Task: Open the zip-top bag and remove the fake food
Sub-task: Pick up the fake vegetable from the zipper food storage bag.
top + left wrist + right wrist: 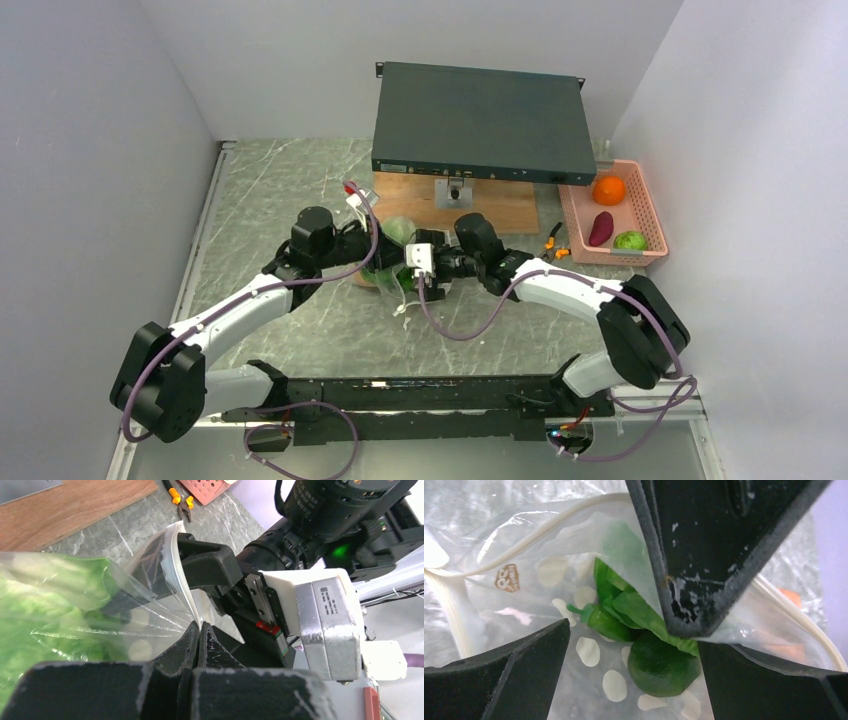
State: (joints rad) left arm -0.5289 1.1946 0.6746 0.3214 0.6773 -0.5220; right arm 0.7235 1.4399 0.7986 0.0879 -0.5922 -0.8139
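Right gripper (634,640) stands wide open and holds nothing; its two fingers are at the mouth of the zip-top bag (524,555), and one seems to reach inside past the lip. Left gripper (200,630) is fully closed and pinches the thin lip, so the mouth is held apart. At the far right of the table (280,190) the pink basket (610,257) has in it an orange ball (608,189), a dark purple piece (601,228) and a light green piece (630,240). The bag lies in the middle, between both grippers, just before the wooden board (500,205). Its film is clear, soft and wrinkled, with a stiffer white zip strip (549,522). Inside, the lettuce (45,595) is the biggest: leafy, bright, bulky. Next is the round green piece (661,667), smooth, glossy and hard, so I think it may slip; the jaws should go deeper and close across its middle, without catching film. The left pinch should not move meanwhile. Smaller is a thin green piece with a stem (599,620), and smallest are the white oval dots (589,650) printed on the film
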